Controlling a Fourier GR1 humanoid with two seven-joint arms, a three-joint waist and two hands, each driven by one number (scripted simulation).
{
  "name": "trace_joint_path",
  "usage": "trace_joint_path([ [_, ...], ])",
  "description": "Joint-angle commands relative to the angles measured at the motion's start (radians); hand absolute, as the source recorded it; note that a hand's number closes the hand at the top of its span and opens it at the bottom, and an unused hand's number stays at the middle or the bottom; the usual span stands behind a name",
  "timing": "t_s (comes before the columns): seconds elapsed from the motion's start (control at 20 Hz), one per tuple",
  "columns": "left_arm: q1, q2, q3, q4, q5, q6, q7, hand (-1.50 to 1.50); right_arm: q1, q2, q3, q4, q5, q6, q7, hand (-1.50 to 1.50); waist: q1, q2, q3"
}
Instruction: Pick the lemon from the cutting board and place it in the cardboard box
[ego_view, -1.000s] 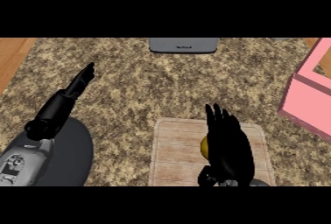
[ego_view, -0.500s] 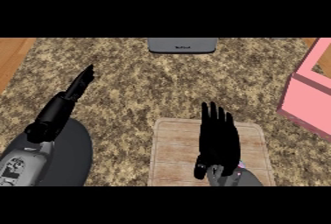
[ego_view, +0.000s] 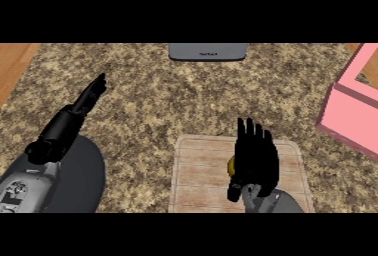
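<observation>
Right hand (ego_view: 255, 156) spread flat over lemon (ego_view: 231, 164) on cutting board (ego_view: 199, 175), grasping nothing; left hand (ego_view: 91, 93) straight-fingered, empty, left of cutting board

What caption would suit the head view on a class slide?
Right hand open over the lemon on the board, pink box at right.

There is one cutting board (ego_view: 199, 172). One lemon (ego_view: 231, 164) lies on it, mostly hidden. One pink box (ego_view: 347, 117) stands right of the board, and one grey slab (ego_view: 207, 51) beyond it. Two hands show: right hand (ego_view: 255, 155) over the board, left hand (ego_view: 92, 94) to its left.
</observation>
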Motion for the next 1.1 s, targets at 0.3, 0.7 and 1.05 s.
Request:
trace_joint_path([
  [0.3, 0.038, 0.014, 0.047, -0.005, -0.006, -0.045, -0.023, 0.00, 0.007, 0.024, 0.003, 0.070, 0.023, 0.012, 0.171, -1.50, 0.005, 0.000, 0.000],
  [0.7, 0.045, -0.046, 0.042, -0.019, -0.036, -0.051, -0.027, 0.00, 0.054, 0.024, -0.002, 0.102, 0.047, -0.058, 0.115, -1.50, 0.003, 0.001, 0.000],
  [1.05, -0.006, -0.050, 0.105, -0.013, -0.055, -0.112, 0.019, 0.00, 0.000, 0.015, -0.070, 0.210, 0.107, -0.045, -0.130, 1.50, 0.002, 0.001, 0.000],
])
